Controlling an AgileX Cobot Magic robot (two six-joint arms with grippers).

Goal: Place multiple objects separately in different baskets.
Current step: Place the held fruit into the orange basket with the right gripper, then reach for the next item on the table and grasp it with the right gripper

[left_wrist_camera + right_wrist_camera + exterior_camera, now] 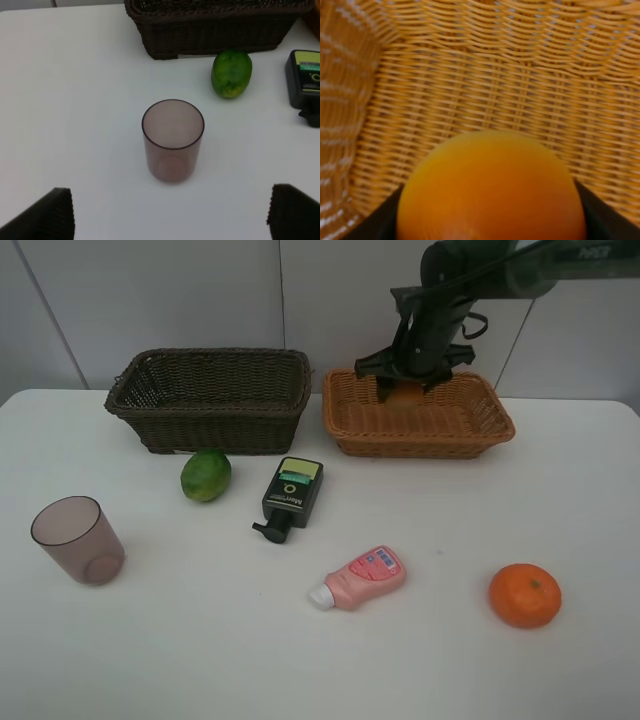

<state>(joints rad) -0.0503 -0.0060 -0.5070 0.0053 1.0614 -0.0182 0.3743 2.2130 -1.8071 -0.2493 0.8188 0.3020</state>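
The smooth, round orange-yellow peach [490,185] is sitting down inside the shallow light-tan woven wicker basket [420,440], toward its back wall, and my right claw [405,388] is gripping it on both sides. I can't tell whether it's resting on the weave or hanging just above it. So I'm thinking the smart move is easing down until it's seated, then letting go slowly and lifting straight up so the fingers aren't dragging it along. It's round and slick, so it's probably going to roll a bit on that ribbed floor, though the side walls should catch it.

My left claw [172,212] is spread wide with nothing in it, pointing at the translucent purple-brown cup [173,140] standing upright on the white worktop [150,660]. Also lying out there:
- a bumpy green lime [231,73] just in front of the deeper dark-brown wicker basket [215,430]
- a boxy black pump bottle with a green label [292,492], lying flat
- a pink white-capped bottle [362,578] on its side
- a glossy orange [524,595]
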